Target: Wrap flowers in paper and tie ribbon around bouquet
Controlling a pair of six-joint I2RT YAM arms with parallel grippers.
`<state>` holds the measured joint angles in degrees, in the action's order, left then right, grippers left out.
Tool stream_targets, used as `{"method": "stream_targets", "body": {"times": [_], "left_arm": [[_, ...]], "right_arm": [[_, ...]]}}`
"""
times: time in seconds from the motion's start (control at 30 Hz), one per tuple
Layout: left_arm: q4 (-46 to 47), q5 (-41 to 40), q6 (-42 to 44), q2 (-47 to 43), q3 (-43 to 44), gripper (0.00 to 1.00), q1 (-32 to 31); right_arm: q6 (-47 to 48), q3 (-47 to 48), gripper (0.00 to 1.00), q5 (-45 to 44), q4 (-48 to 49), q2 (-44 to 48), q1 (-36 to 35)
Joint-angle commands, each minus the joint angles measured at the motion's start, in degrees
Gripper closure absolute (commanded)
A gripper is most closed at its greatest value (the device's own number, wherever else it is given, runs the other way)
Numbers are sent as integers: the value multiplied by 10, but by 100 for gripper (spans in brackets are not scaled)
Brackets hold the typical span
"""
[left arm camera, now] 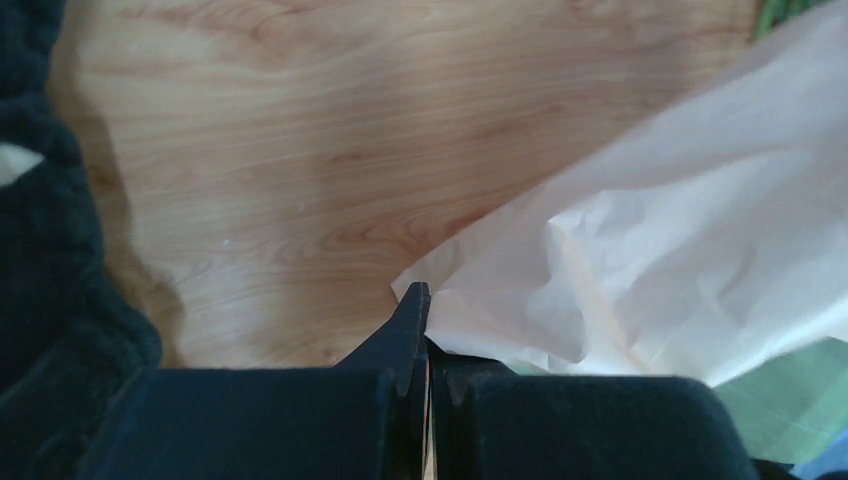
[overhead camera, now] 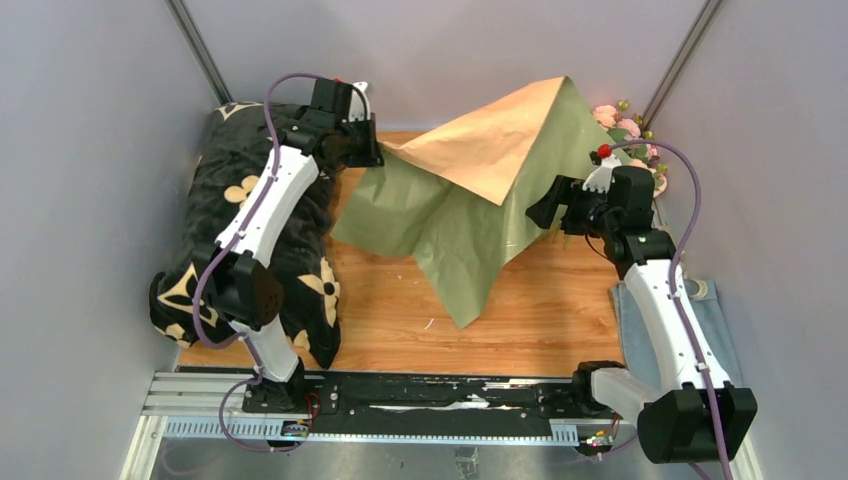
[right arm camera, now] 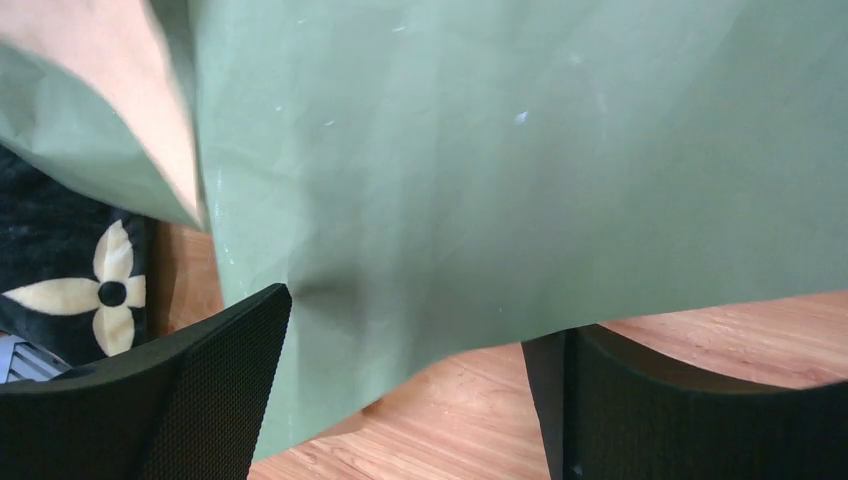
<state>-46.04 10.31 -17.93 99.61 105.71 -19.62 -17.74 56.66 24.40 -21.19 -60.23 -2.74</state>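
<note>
The paper (overhead camera: 470,215) stands tented over the middle of the wooden table, its peach-tan face (overhead camera: 495,140) on top and the olive green face hanging down. My left gripper (overhead camera: 365,150) is shut on the paper's left corner; in the left wrist view the jaws (left arm camera: 428,320) pinch the pale sheet (left arm camera: 650,250). My right gripper (overhead camera: 545,210) is open at the paper's right side. In the right wrist view the green sheet (right arm camera: 500,170) hangs loose between the spread fingers (right arm camera: 225,360). The pink flowers (overhead camera: 625,125) lie at the back right, partly behind the paper. A bit of cream ribbon (overhead camera: 700,290) shows beside the right arm.
A black blanket with cream flower shapes (overhead camera: 260,230) is heaped along the left side under the left arm. A grey-blue cloth (overhead camera: 725,335) lies at the right under the right arm. Grey walls close in on three sides. A metal rail (overhead camera: 400,400) runs along the near edge.
</note>
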Motion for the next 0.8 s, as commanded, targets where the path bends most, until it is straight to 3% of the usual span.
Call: {"method": "stream_targets", "body": {"times": [0.0,0.17,0.33,0.43,0.6,0.77], "left_arm": [[-12,53,-32,53,-15,100,62],[-8,96,-14,115,4,100,117],[-8,125,14,162,28,100,147],[-8,128,31,188,50,100,157],[-7,113,68,217,70,100,158],[-8,99,106,226,78,100,158]], "right_arm": [[18,12,12,12,-34,-9,21],[20,24,12,43,-11,-57,48],[3,18,12,152,25,-126,48],[-19,-6,12,137,31,-153,46],[-87,-88,13,133,132,-188,9],[-109,-92,18,97,154,-259,-20]]}}
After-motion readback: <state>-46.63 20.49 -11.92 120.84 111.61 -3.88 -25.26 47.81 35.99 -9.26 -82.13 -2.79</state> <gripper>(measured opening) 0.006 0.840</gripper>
